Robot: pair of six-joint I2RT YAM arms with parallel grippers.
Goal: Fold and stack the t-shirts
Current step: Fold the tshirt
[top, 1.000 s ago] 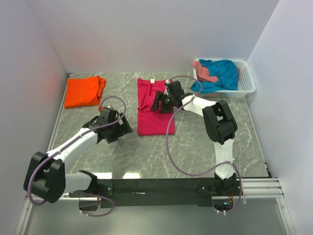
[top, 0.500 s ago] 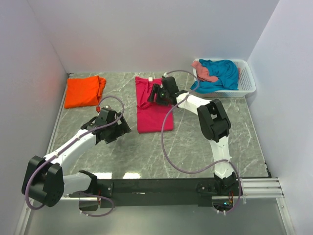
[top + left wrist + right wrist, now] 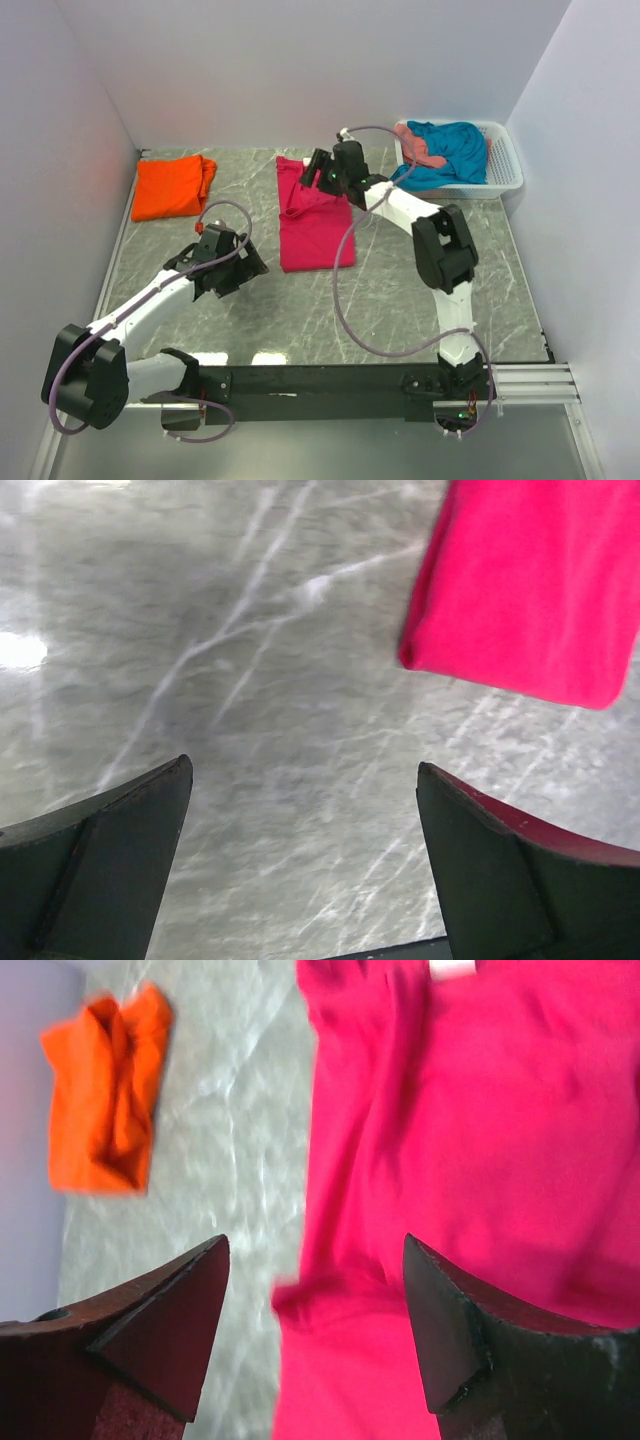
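Both spread, empty: left end effector (image 3: 303,766); right end effector (image 3: 315,1242) above the magenta-pink t-shirt (image 3: 315,225) risks dragging its fold loose.

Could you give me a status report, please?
Left gripper open, near corner of magenta-pink cloth t-shirt. Right gripper open over its collar end. Nothing in the way.

- The top external view sits high above and behind the 2 arm bases, faces the far wall and takes in the whole table (image 3: 400,300) from afar.
- The left wrist view looks steeply down past the left gripper (image 3: 303,765), close to the tabletop, and catches 2 corners of the magenta-pink t-shirt (image 3: 530,580).
- The right wrist view looks down past the right gripper (image 3: 315,1240) over that shirt's collar end, with the orange t-shirt (image 3: 100,1090) at its upper left.
- All 3 views share the magenta-pink shirt; the top and right wrist views also share the orange one.
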